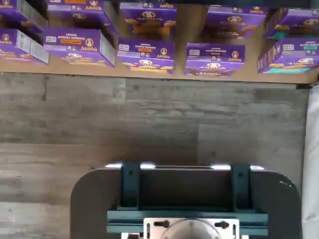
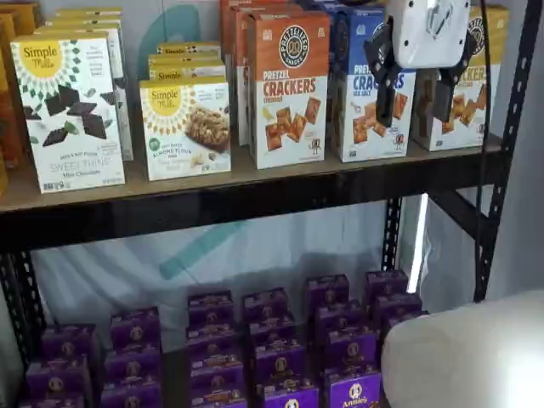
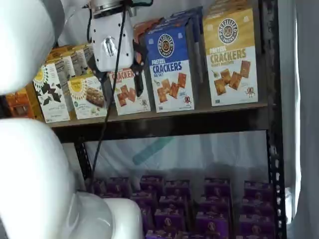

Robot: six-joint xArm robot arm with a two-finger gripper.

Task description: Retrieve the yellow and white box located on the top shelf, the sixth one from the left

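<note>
Tan-brown top shelf (image 3: 164, 115) — carries the yellow and white box (image 3: 230, 57) at its far right end, upright beside a blue box (image 3: 171, 67). Stiff, light cardboard by the look; best taken across its narrow sides. Gripper (image 2: 419, 95): fingers spread wide, holding nothing, hanging before the box — hiding much of its face there.

Yellow/white box (image 3: 232, 57) upright, top shelf (image 3: 164, 124) far right.
</note>
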